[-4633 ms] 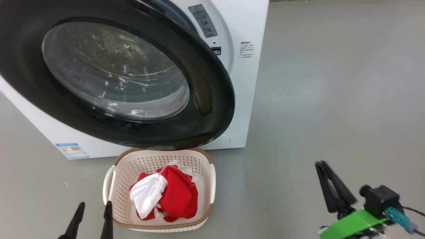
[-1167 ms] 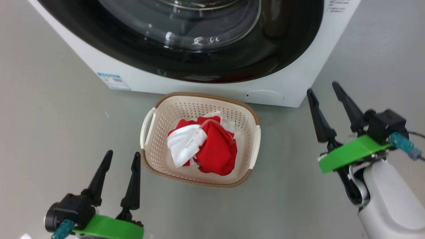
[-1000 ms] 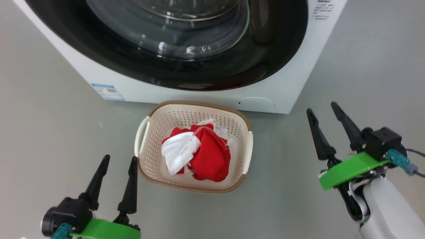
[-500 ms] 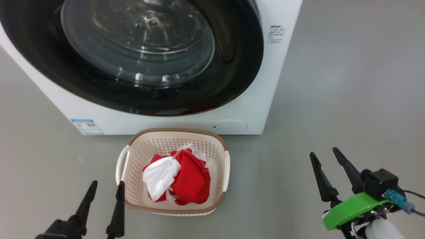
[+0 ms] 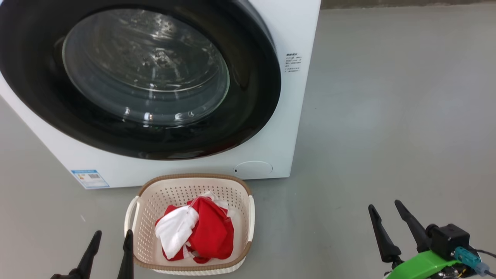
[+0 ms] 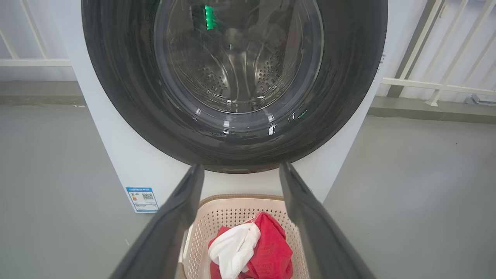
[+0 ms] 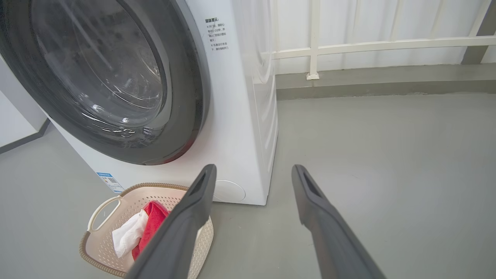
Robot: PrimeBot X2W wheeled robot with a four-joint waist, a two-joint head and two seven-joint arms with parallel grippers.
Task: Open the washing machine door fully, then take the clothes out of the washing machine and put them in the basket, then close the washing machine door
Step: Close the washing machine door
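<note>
The washing machine door [image 5: 252, 77] lies flush against the white washing machine [image 5: 294, 31], with the steel drum visible through its glass [image 6: 236, 69]. On the floor in front stands the cream basket [image 5: 193, 177]. It holds the clothes, a red heap [image 5: 211, 232] with a white garment [image 5: 174, 228] on top. My left gripper [image 5: 112, 238] is open and empty just left of the basket, pointing at the door [image 6: 116, 77]. My right gripper [image 5: 384, 206] is open and empty over bare floor well to the right of the basket [image 7: 100, 248].
A blue label sticker [image 5: 90, 178] and a small round flap [image 5: 252, 167] sit low on the machine front. Grey floor [image 5: 387, 116] spreads wide to the right. A white railing [image 7: 348, 46] runs along the wall behind the machine.
4.6 s ago the door stood swung out over the basket; now it is flush with the machine. The head camera dipped and rose again, and both grippers sit lower in its view.
</note>
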